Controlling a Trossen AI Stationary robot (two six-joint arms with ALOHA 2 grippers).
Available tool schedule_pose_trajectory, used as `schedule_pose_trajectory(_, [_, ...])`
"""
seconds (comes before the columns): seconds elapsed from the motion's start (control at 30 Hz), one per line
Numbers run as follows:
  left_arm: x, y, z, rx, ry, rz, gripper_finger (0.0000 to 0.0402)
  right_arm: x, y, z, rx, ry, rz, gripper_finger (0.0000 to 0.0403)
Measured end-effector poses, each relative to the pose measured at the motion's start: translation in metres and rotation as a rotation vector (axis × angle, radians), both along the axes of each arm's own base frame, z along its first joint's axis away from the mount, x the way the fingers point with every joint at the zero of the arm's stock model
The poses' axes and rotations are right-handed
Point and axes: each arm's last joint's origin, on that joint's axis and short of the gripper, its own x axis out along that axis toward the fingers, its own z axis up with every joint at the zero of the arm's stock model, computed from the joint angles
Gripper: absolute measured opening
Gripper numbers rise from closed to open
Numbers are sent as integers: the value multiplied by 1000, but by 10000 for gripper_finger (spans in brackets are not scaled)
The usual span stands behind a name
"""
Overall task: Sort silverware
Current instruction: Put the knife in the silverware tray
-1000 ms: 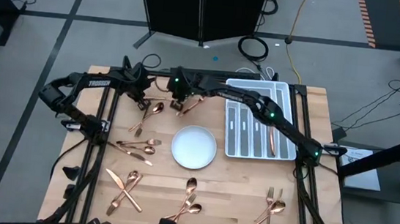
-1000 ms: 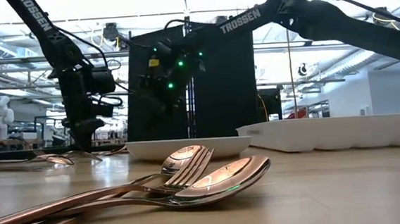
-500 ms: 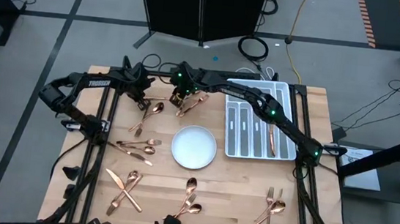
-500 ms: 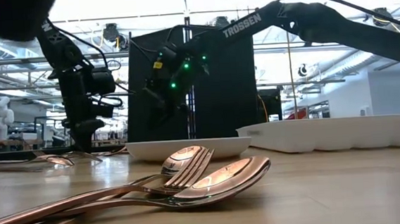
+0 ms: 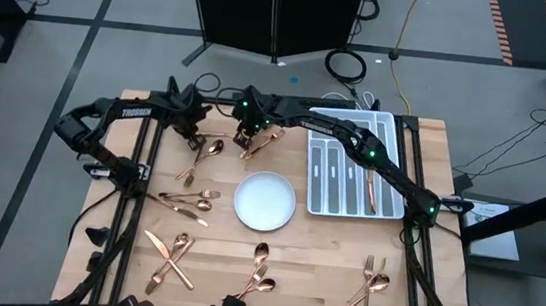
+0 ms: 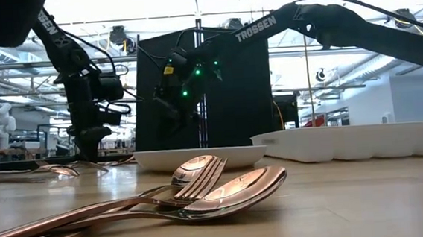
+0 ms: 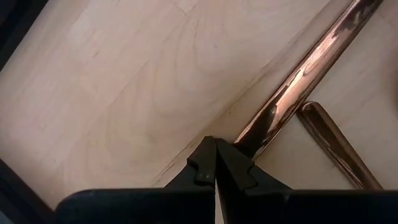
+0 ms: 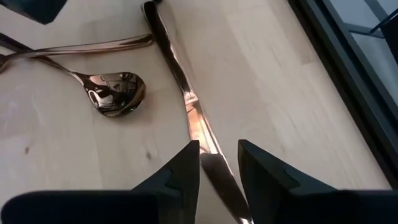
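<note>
Only the wrist cams tell: left end effector (image 7: 215, 163) pinched closed beside a handle (image 7: 298, 84), right end effector (image 8: 219, 163) parted over a knife (image 8: 186, 99).

Pale wooden table top (image 5: 321, 278) – smooth, matt, fine grain and plank seams visible. Slim copper-toned metal silverware (image 6: 201, 190) – polished, mirror-glossy, reflecting ceiling lights. Copper knife (image 8: 186, 99) and spoon bowl (image 8: 116, 93) equally shiny. Round white plate (image 5: 264, 199) smooth, faint sheen. White divided cutlery tray (image 5: 347, 162) plastic-looking, matt. Dark right gripper (image 8: 219, 168) fingers – matt black; left gripper (image 7: 216, 163) same.
</note>
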Motion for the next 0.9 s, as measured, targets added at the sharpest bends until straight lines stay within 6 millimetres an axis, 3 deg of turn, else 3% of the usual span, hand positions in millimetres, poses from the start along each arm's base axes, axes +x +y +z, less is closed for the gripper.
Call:
schedule_pose_trajectory(0.33, [16,17,38,52,-30,-36,0,0,2,-1,-7,9,15,100])
schedule_pose_trajectory(0.47, [29,11,40,55,-76,-183,0,0,4,0,-13,21,26,100])
schedule_pose_trajectory(0.6, [45,-1,41,56,-99,-316,5,-2,7,20,23,-42,109,100])
schedule_pose_trajectory(0.77, [56,-9,42,84,-84,-412,59,-9,12,45,99,-109,260,100])
schedule_pose_trajectory(0.9, [59,-7,34,74,-65,-453,120,-25,8,66,98,-79,278,100])
